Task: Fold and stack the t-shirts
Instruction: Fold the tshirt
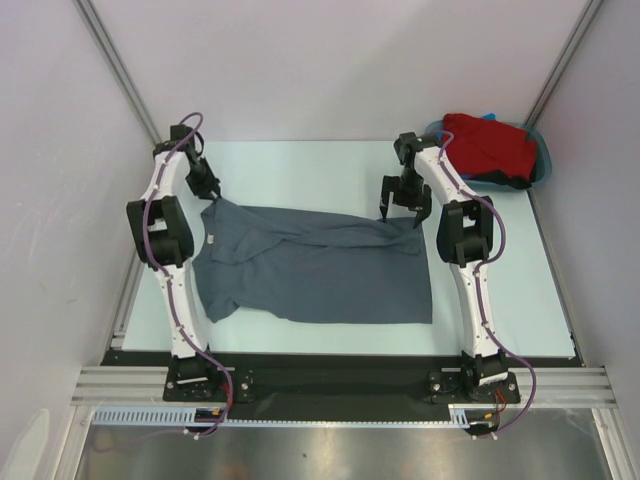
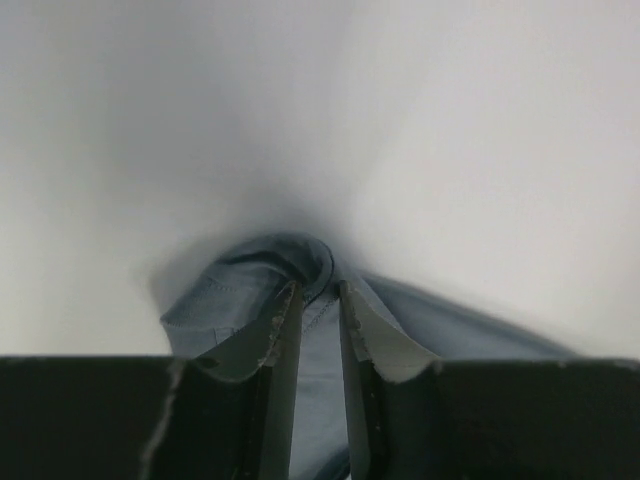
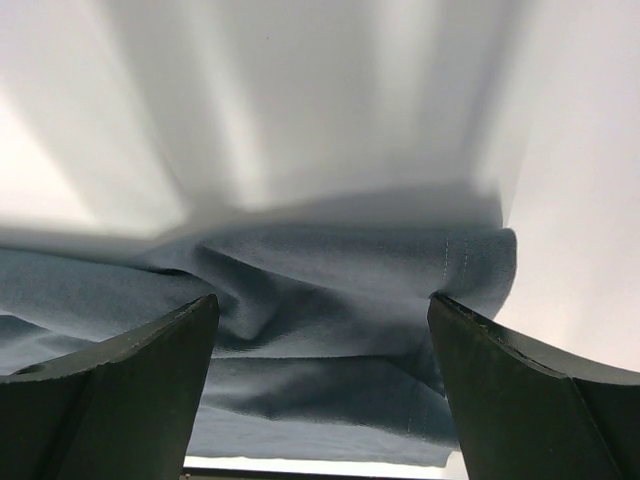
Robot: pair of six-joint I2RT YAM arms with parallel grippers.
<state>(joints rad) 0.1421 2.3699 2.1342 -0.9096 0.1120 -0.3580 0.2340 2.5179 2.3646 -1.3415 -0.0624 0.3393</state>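
Note:
A dark slate-grey t-shirt (image 1: 320,270) lies spread and rumpled across the middle of the table. Its far left corner rises in a peak to my left gripper (image 1: 212,195). In the left wrist view that gripper (image 2: 318,290) has its jaws drawn close, with a fold of the grey cloth (image 2: 230,290) bunched between the tips. My right gripper (image 1: 398,215) hangs over the shirt's far right corner. In the right wrist view it (image 3: 322,305) stands wide open above the hemmed grey cloth (image 3: 330,270), gripping nothing. A bright red t-shirt (image 1: 487,145) is heaped at the far right.
The red shirt sits in a teal plastic tub (image 1: 545,160) at the table's far right corner, with dark cloth under it. White walls close in the left, back and right sides. Bare table (image 1: 300,170) shows beyond the grey shirt.

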